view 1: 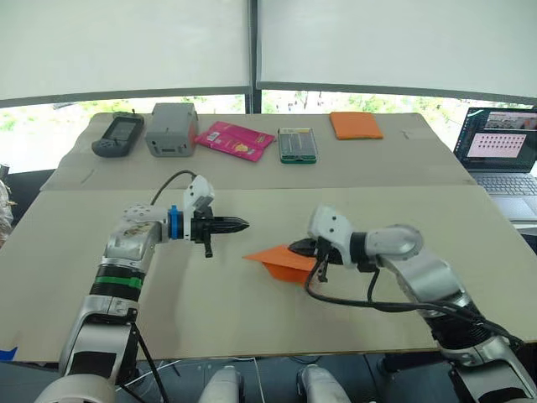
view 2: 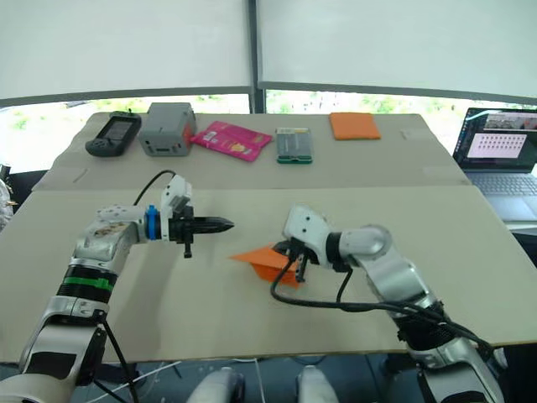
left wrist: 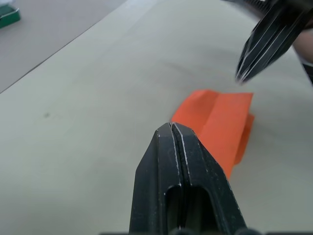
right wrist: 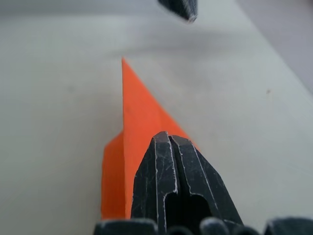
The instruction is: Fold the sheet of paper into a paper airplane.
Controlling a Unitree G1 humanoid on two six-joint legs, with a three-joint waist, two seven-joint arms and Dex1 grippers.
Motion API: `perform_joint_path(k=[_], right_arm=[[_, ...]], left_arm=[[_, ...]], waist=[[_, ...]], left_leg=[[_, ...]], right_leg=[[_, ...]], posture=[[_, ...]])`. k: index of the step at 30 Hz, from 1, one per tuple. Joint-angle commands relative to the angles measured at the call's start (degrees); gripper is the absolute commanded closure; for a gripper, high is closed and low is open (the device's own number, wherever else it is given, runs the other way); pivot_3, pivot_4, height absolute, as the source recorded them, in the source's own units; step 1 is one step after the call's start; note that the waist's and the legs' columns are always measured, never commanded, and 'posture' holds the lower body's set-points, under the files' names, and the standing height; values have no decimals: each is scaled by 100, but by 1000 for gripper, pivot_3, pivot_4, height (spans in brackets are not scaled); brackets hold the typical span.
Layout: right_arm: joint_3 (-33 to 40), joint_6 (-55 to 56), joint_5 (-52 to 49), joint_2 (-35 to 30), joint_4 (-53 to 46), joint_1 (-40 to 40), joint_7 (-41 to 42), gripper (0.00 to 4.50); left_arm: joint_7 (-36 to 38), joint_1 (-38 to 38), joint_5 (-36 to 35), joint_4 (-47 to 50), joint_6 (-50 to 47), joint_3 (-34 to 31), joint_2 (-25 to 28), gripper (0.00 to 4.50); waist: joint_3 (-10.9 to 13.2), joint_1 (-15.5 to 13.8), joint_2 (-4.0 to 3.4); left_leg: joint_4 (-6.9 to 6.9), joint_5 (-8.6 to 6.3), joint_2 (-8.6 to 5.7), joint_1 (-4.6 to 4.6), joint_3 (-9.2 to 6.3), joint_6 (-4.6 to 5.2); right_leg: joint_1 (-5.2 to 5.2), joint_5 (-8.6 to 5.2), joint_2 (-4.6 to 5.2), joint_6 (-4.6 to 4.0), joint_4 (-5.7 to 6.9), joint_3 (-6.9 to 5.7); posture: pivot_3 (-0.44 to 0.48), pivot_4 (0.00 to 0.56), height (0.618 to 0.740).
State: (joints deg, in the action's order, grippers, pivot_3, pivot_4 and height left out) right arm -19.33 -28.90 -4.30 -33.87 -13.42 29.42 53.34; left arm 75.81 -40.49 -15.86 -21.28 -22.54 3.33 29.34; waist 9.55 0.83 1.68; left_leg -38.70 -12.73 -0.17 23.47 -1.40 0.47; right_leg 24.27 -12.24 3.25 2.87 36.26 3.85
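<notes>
While the airplane [view 1: 281, 262] lies mid-table [view 1: 252, 319], the pinched-together right gripper [view 1: 304, 248] rests over its rear and the closed, empty left gripper [view 1: 242, 224] hovers near its nose. Behind: packet [view 1: 236, 139], orange rectangle [view 1: 355, 124], laptop [view 1: 503, 151]. Wrist views show its layered flaps.

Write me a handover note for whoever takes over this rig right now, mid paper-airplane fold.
Left claw: shut, empty, raised beside the paper, not touching it.
Right claw: shut, tip over the paper airplane; contact unclear.
The paper lies on the table, between the arms.
Done: folded into a pointed, layered wedge, nose toward the left arm.
Left: check flaps and finish wing creases.
</notes>
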Motion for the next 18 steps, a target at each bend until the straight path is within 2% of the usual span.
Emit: perform_joint_path(k=[1,3,12,18], right_arm=[[-69,444,89,116,10,-213,-95,4500],[-243,632,259,19,105,-402,-19,4500],[-61,780,203,180,490,-855,-255,4500],[-38,759,202,196,464,-881,-288,4500]], left_arm=[[-44,24,6,190,58,191,-102,4477],[-41,80,124,110,251,380,-177,4477],[-120,580,214,-89,647,727,-513,4477],[-199,874,548,-274,1107,925,-455,4477]], waist=[[0,1,0],[0,3,1],[1,19,1],[1,18,1]], left_leg=[[0,0,-1,2,-1,0],[1,0,-1,3,-3,0],[-4,0,10,-18,2,1],[-3,0,10,-17,2,1]], right_leg=[[1,0,-2,0,-2,0],[3,1,-4,-1,0,0],[-8,1,-14,1,2,0],[-8,6,-14,-8,1,1]], posture=[[0,150,740],[0,150,740],[0,150,740],[0,150,740]])
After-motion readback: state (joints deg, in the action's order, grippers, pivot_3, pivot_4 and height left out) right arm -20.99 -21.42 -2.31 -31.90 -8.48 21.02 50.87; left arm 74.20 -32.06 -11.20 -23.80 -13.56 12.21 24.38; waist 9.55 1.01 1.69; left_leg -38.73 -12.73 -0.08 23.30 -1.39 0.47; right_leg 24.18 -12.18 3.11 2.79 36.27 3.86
